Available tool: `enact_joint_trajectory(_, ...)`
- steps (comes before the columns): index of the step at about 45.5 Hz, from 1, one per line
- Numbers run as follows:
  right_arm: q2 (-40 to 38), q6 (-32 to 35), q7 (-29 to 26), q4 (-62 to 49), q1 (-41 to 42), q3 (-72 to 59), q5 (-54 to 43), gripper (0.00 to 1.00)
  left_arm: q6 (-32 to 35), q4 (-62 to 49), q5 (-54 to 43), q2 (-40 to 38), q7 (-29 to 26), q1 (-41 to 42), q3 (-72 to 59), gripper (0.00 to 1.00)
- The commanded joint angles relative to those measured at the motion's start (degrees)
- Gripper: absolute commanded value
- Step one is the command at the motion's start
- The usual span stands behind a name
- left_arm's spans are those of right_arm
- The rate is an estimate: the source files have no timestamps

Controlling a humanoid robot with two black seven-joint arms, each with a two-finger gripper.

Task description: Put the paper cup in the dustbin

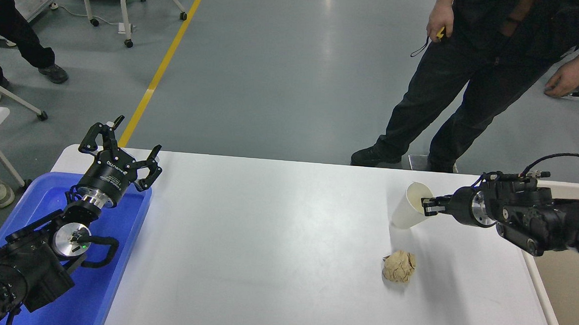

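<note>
Left pincer [122,146] parked over blue tray [114,282] at table's [264,260] left edge, fingers spread apart. Crumpled tan paper ball [399,266] seen right of centre. Paper cup [410,206] tilted, held just beyond ball, rim clamped by right pincer [428,205]. Dustbin [554,320] located at far right, beneath right arm.

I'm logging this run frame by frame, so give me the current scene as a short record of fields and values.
paper cup: white, tilted, rim pinched by the right gripper
right gripper: shut on the cup's rim
left gripper: open, parked above the blue tray
dustbin: at the table's right edge, cup not yet in it
paper ball: tan, crumpled, on the table nearer than the cup
</note>
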Motion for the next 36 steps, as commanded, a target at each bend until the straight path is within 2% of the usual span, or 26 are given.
enact_joint_trajectory(1, -6.08, 0.57, 5.12, 0.68, 3.11, 2.60, 0.03, 0.00, -0.01, -0.02, -0.02, 0.00, 0.00, 0.00, 0.00, 1.00)
enact_joint_trajectory(11, -11.97, 5.67, 8.37, 0.77, 6.28, 7.25, 0.47, 0.00, -0.01, 0.07, -0.02, 0.00, 0.00, 0.00, 0.00, 1.00)
enact_joint_trajectory(25, -17.77, 13.31, 8.99, 2.26, 11.90, 11.55, 0.55, 0.00, -0.01, -0.02, 0.07, 0.08, 0.00, 0.00, 0.00, 1.00)
enact_joint_trajectory(36, -18.48, 13.76, 8.90, 2.26, 11.91, 11.91, 0.55, 0.00, 0.08, -0.02, -0.02, 0.00, 0.00, 0.00, 0.00, 1.00)
